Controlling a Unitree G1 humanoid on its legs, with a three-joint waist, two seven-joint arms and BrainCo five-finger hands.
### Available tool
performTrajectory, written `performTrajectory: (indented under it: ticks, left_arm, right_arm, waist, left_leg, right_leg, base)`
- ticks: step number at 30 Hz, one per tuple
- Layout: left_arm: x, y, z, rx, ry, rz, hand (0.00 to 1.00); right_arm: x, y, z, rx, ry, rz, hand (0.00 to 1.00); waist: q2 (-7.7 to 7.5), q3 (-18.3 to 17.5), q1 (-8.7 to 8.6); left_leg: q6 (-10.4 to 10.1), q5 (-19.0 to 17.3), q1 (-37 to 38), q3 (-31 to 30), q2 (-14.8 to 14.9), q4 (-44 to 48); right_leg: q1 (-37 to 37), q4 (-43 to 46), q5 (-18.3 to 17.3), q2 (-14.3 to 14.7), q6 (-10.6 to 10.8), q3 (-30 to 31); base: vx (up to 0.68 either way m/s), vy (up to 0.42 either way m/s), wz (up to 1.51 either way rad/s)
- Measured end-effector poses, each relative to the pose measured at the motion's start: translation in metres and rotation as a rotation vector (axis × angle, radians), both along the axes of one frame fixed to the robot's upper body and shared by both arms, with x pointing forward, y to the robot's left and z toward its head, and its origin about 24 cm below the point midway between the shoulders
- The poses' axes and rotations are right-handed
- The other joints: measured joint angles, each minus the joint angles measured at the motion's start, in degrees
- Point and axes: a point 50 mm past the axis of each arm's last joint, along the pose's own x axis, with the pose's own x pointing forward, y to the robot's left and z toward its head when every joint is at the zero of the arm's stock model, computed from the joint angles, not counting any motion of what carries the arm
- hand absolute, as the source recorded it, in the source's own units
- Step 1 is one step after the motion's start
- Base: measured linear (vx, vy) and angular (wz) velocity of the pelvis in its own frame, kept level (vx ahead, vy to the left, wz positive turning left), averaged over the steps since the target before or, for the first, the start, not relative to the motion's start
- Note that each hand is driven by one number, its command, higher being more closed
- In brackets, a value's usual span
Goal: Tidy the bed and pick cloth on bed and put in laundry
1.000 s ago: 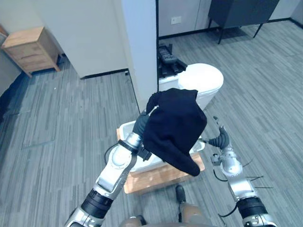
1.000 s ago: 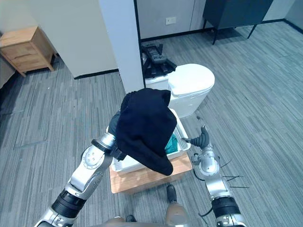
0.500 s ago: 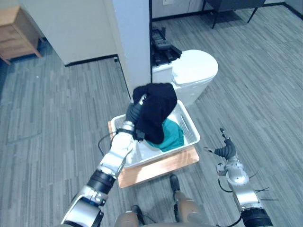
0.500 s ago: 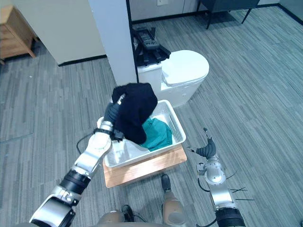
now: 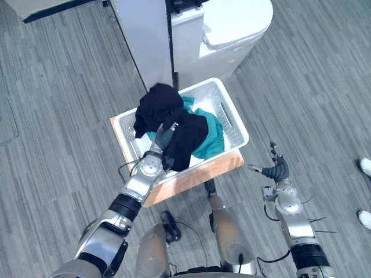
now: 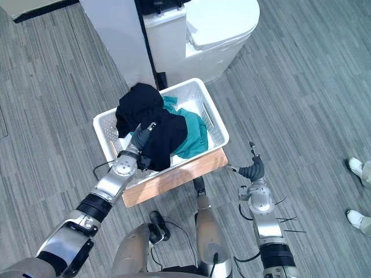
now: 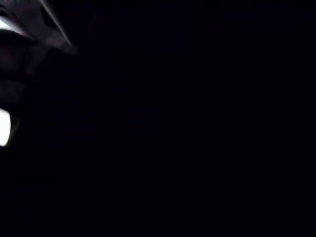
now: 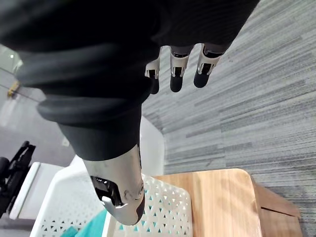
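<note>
Black cloth [image 5: 164,107] in white basket [image 5: 237,124], left hand [image 5: 162,142] fingers buried in it, grip indeterminate, right hand [image 5: 277,171] fingers relaxed, empty.

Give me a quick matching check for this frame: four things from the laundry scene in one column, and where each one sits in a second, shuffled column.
Things:
1. black cloth
2. teal cloth
3. wooden board
4. right hand

Places:
A. directly beneath the white basket
B. outside the basket, holding nothing
C. on top of the pile in the basket
D. in the basket, partly covered by another cloth

Pairs: 1-C, 2-D, 3-A, 4-B
</note>
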Motion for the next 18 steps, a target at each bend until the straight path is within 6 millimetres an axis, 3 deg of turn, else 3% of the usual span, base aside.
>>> performTrajectory:
  ticks: [6, 7, 18]
  left_arm:
    - [-0.004, -0.013, 0.004, 0.003, -0.038, -0.055, 1.00]
    - [-0.006, -0.016, 0.005, -0.007, -0.044, -0.062, 0.00]
    - [-0.006, -0.019, 0.000, -0.004, -0.014, 0.031, 0.00]
  right_arm:
    - [0.005, 0.003, 0.005, -0.003, -0.017, 0.013, 0.00]
    - [0.007, 0.004, 0.007, -0.003, -0.024, 0.015, 0.00]
    - [0.014, 0.014, 0.011, -0.013, -0.031, 0.057, 0.00]
  waist:
    - [1.36, 1.16, 0.08]
    - [1.57, 1.29, 0.04]
    - [2.51, 1.80, 0.89]
  left_leg:
    - [0.08, -0.03, -0.92, -0.55, -0.12, -0.05]
    - [0.08, -0.02, -0.93, -0.55, -0.10, -0.05]
    - [0.13, 0.05, -0.69, -0.69, -0.16, -0.70]
  right_leg:
    - [-0.33, -0.17, -0.55, 0.01, -0.81, -0.03]
    - [-0.33, -0.19, -0.54, 0.01, -0.80, -0.04]
    - [-0.33, -0.99, -0.26, 0.01, -0.60, -0.24]
  base:
    - [-0.06, -0.039, 0.00]
    - [-0.06, -0.045, -0.01]
    - [-0.02, -0.022, 0.00]
